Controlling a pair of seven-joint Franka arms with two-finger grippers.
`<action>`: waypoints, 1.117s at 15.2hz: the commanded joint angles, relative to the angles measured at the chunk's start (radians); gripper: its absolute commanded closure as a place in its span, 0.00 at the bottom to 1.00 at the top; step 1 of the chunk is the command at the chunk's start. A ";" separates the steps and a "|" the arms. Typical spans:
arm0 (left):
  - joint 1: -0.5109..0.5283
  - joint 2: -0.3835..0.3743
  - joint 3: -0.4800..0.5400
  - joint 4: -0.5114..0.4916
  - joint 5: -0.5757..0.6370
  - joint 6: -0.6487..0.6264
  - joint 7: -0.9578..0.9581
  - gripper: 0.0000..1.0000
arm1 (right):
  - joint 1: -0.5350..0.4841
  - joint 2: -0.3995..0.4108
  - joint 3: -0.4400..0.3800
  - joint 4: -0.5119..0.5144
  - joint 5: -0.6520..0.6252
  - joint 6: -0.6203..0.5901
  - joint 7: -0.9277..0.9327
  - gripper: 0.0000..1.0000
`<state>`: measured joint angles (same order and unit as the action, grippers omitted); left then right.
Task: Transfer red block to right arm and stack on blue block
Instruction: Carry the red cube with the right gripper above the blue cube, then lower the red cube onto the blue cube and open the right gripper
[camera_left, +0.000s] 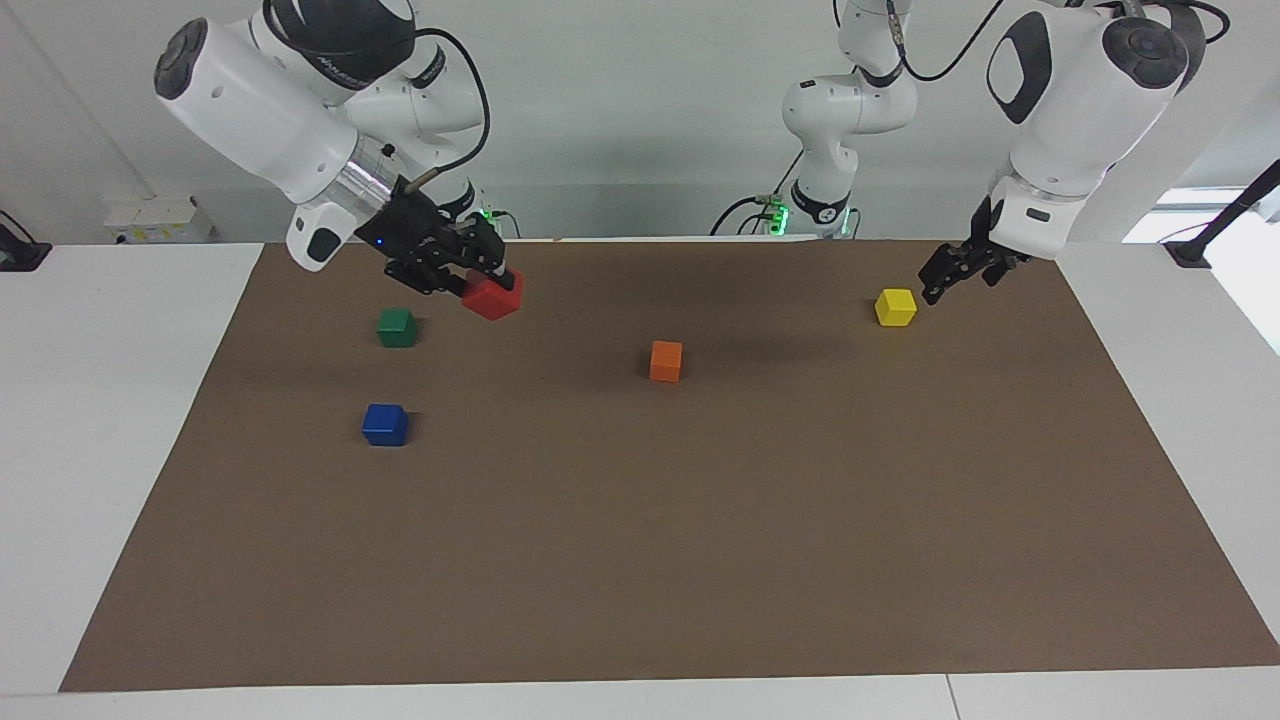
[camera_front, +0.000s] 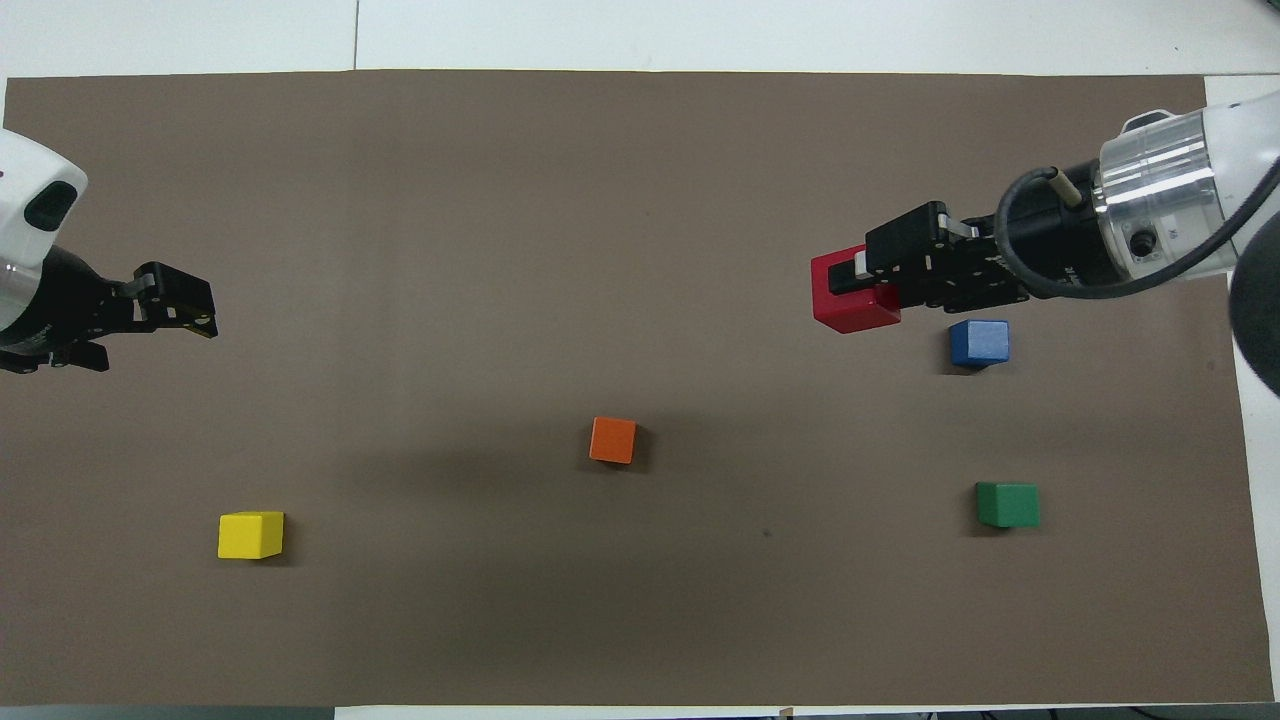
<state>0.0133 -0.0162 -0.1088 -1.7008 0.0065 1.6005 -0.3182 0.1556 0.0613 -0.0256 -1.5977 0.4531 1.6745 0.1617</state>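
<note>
five cubes show: the red block (camera_left: 492, 296) is clenched in the right gripper (camera_left: 478, 278), carried in the air and tilted, in the overhead view at about nine o'clock of the blue block (camera_front: 979, 342), presumably on its way to be stacked there. the left gripper (camera_left: 950, 275) waits released above the mat beside the yellow cube (camera_left: 896, 307), its part apparently done. no readable writing shows on the cubes or the arms.

no readable text, labels or numbers anywhere

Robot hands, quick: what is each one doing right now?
Right hand: shut on the small red cube, up in the air.
Left hand: open, empty, beside the small yellow cube.
</note>
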 joint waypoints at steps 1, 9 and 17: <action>-0.030 -0.013 0.029 -0.020 -0.014 0.063 0.018 0.00 | 0.016 -0.014 0.006 -0.008 -0.185 -0.003 0.042 1.00; -0.059 -0.008 0.040 -0.016 -0.014 0.067 0.018 0.00 | 0.045 -0.061 0.009 -0.260 -0.559 0.086 0.010 1.00; -0.065 -0.016 0.024 -0.013 -0.013 0.023 0.050 0.00 | -0.036 -0.043 0.009 -0.527 -0.717 0.427 0.022 1.00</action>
<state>-0.0350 -0.0145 -0.0947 -1.7021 0.0062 1.6465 -0.2900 0.1609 0.0423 -0.0266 -2.0585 -0.2272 2.0329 0.1904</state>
